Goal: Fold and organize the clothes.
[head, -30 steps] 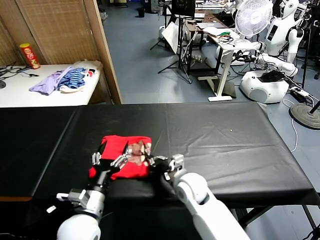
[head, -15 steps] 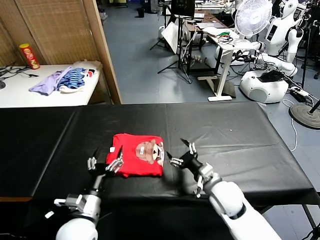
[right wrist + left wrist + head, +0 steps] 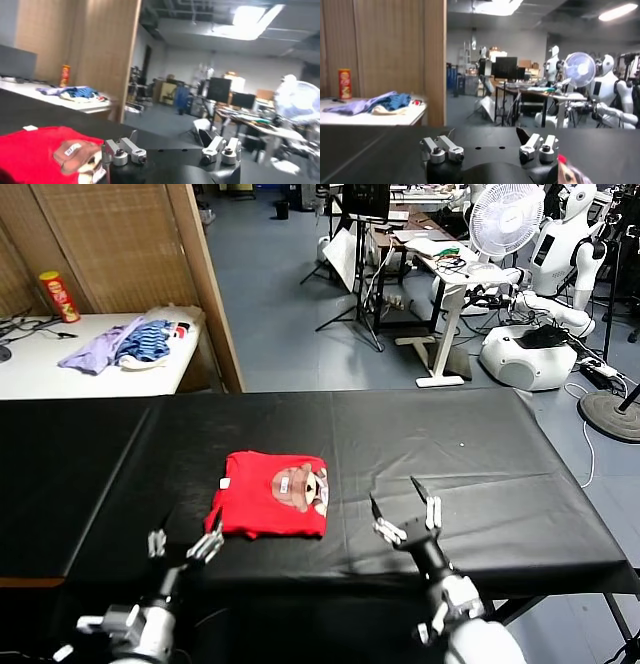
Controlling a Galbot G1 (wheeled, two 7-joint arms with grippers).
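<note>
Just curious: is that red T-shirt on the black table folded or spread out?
Folded: the red T-shirt lies as a compact rectangle, no sleeves spread out, graphic and label on top.

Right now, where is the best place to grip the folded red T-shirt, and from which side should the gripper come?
Probably the near edge of the red T-shirt, approached from the robot's side. It lies flat and folded on the black table, so only an edge offers something to pinch. The open left gripper and open right gripper are already nearest that edge.

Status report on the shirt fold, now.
Left gripper open, near the table's front edge, empty. Right gripper open, beside and clear of the shirt. Red T-shirt folded flat on the black table. Nothing in the way.
</note>
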